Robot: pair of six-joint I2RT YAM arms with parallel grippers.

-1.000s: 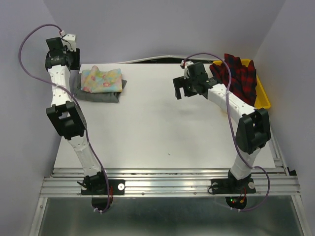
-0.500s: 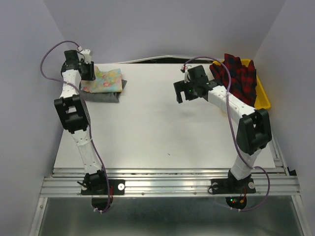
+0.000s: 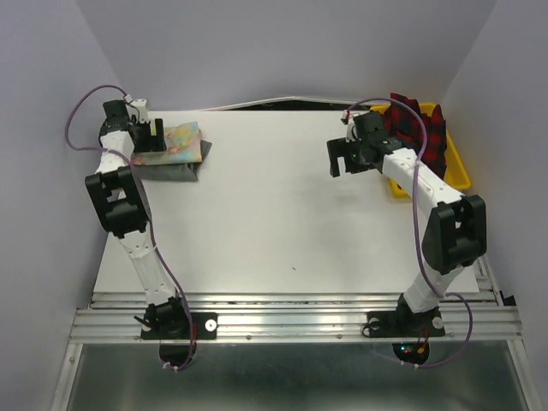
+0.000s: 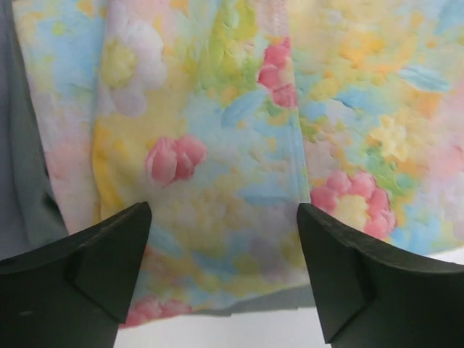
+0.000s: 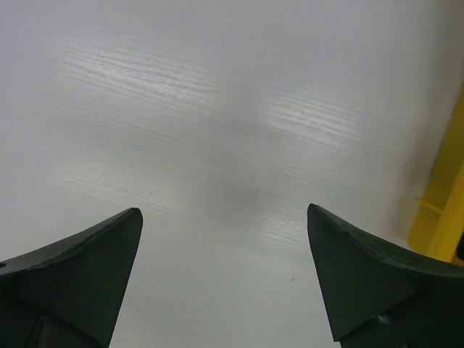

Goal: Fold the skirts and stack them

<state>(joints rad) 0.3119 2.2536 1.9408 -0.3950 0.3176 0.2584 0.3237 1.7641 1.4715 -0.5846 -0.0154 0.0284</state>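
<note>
Skirts: floral skirt (image 3: 181,141) folded atop grey skirt (image 3: 178,171), far-left corner of counter (image 3: 282,223); plaid skirt (image 3: 421,133) heaped in yellow tray (image 3: 460,174).
Jaws: I see left jaws spread over floral skirt; right jaws spread above counter, beside tray.

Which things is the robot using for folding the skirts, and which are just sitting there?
For the job:
- floral skirt, folded, lying on the grey skirt
- plaid skirt, heaped unfolded in the yellow tray

Just lying about:
- the yellow tray itself
- the white table
</note>
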